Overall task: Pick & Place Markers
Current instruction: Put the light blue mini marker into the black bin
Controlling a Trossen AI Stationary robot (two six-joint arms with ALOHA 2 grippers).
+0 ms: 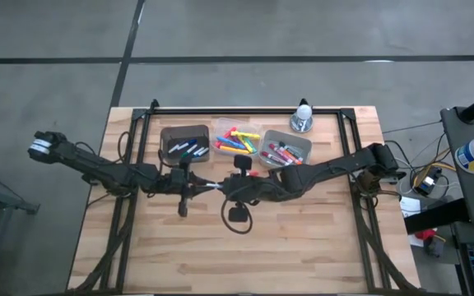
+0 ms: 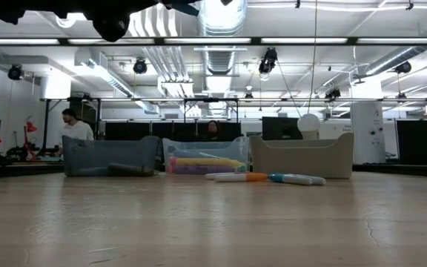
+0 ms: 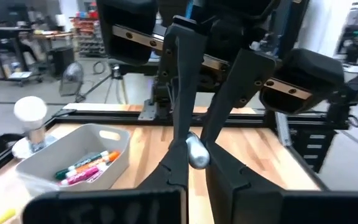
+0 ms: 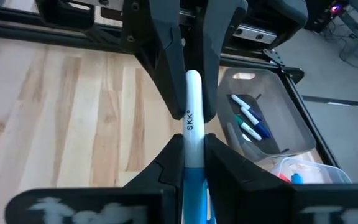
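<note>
White-bodied marker (image 4: 191,118) with blue cap sits clamped between both pincers over mid-table: right gripper (image 4: 190,163) closed on its capped end, left gripper (image 3: 191,163) closed on the other end (image 3: 197,151), arms facing each other, in front of the bins (image 1: 235,141).

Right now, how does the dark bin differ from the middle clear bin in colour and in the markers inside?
The dark bin is charcoal and opaque; the middle clear bin is see-through. The dark bin holds white-bodied markers with blue and green caps; the clear bin holds bright yellow, orange and pink ones. The dark bin stands nearer the left arm. Both are small rectangular bins in one row at the table's far side.
</note>
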